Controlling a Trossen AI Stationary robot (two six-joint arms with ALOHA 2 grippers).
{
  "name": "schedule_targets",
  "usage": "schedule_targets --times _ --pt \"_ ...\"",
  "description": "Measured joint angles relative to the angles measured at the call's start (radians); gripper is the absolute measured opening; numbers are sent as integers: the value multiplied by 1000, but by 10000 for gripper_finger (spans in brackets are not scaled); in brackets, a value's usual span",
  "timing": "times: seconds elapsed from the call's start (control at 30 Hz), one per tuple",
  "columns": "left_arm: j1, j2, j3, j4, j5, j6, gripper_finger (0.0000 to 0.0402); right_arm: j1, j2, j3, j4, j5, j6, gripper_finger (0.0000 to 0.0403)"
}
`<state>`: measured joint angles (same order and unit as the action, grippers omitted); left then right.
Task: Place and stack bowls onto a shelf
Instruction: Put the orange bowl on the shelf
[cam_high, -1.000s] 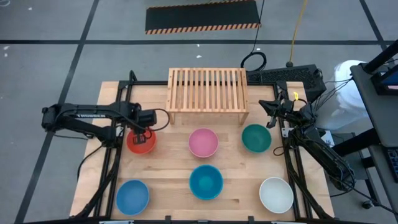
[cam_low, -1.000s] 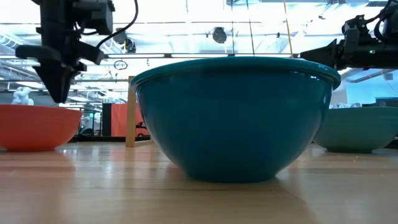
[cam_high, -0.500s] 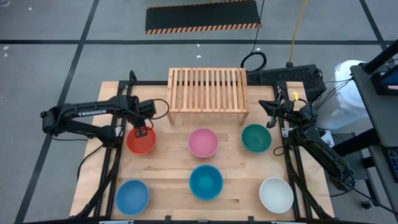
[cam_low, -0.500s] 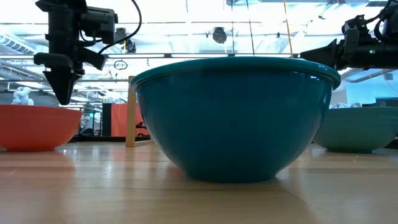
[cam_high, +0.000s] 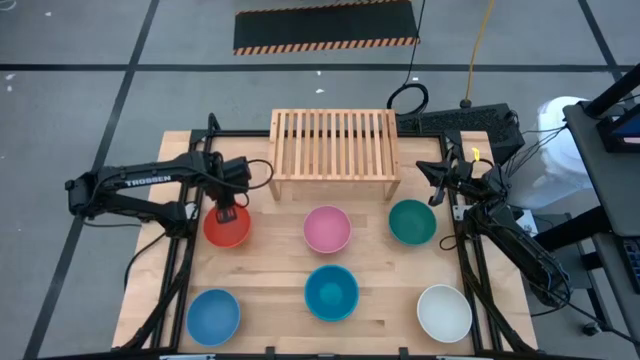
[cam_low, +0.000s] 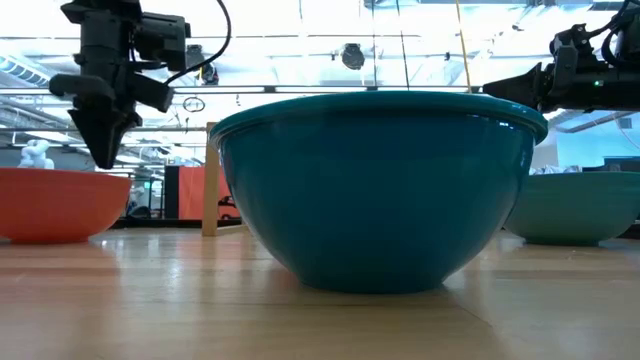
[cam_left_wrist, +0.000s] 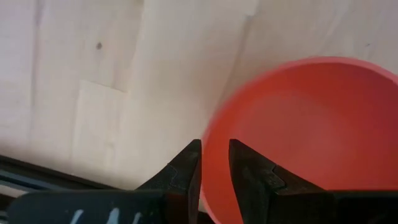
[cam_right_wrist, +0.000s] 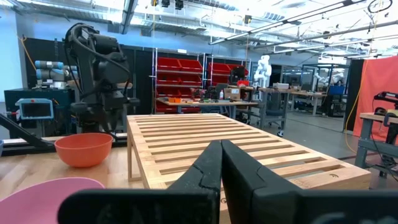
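shelf (cam_high: 334, 144) at table (cam_high: 270, 290) rear centre, six bowls (cam_high: 327, 228) in front — 2 rows of 3, prob. none touching

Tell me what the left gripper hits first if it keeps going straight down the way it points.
Most likely the rim of the red bowl. The left gripper points down with its narrowly parted fingers either side of that rim, above the table; how far above is unclear.
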<state>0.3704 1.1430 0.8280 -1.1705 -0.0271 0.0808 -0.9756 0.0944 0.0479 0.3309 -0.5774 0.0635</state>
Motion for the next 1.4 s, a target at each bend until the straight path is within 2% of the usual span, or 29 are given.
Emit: schedule_targets --times 0.4,0.77,0.87,1.03,1.23,1.4 --pt "28 168 0 29 9 73 88 0 0 0 1 0 0 4" --pt "28 253 0 46 38 128 86 0 0 0 1 0 0 4" --pt "28 267 0 51 38 127 70 0 0 0 0 0 0 4" --pt "28 276 0 44 77 127 12 0 0 0 1 0 0 4" --pt "28 276 1 37 91 85 7 0 0 0 1 0 0 4" --pt "27 275 30 -42 105 30 7 0 0 0 0 0 0 4"
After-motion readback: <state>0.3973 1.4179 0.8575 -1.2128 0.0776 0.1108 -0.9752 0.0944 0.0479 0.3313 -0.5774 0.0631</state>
